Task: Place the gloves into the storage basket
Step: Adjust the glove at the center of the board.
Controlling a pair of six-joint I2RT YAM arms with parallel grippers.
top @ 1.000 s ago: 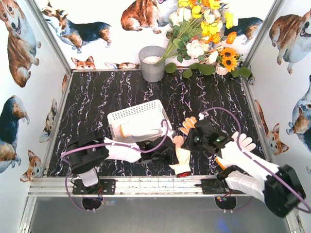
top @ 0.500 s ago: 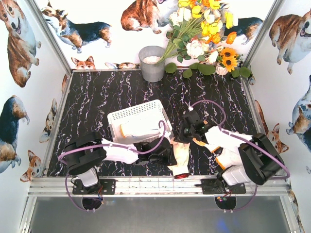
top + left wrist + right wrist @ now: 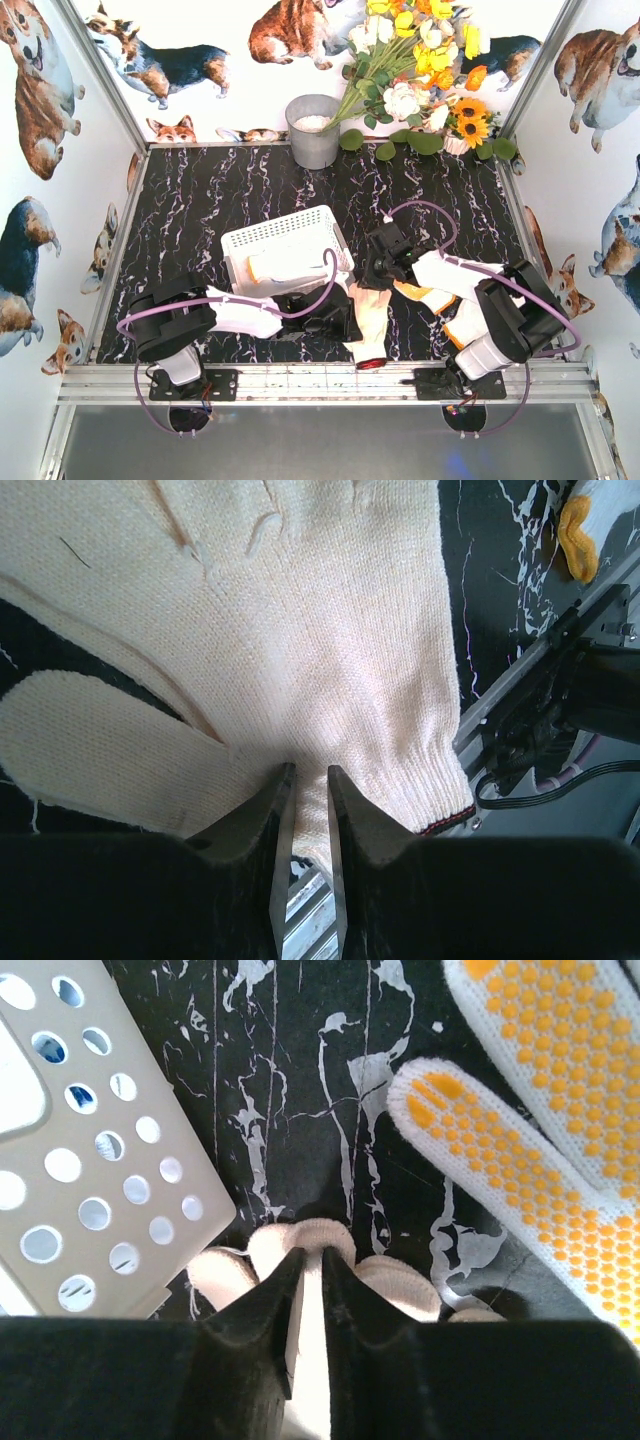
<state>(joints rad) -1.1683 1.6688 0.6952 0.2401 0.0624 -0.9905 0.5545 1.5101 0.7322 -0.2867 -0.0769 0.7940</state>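
A cream-white glove (image 3: 372, 312) with a red-edged cuff lies on the black marbled table just right of the white storage basket (image 3: 262, 236). My left gripper (image 3: 347, 320) is shut on the glove's edge near the cuff (image 3: 308, 771); the glove (image 3: 300, 620) fills the left wrist view. My right gripper (image 3: 373, 277) is shut on one fingertip of the same glove (image 3: 306, 1254); the glove's fingers (image 3: 400, 1282) bunch beside the basket corner (image 3: 90, 1140). A white glove with orange dots (image 3: 540, 1130) lies under my right arm (image 3: 412, 291). A pale glove (image 3: 285, 266) lies in the basket.
A grey metal bucket (image 3: 313, 130) stands at the back, with a bunch of flowers (image 3: 420, 70) to its right. Printed walls close in the table on three sides. The metal rail (image 3: 300, 380) runs along the near edge.
My right arm has moved slightly left and down to the cream glove's fingers and shut on one. My left gripper has stayed on the glove.
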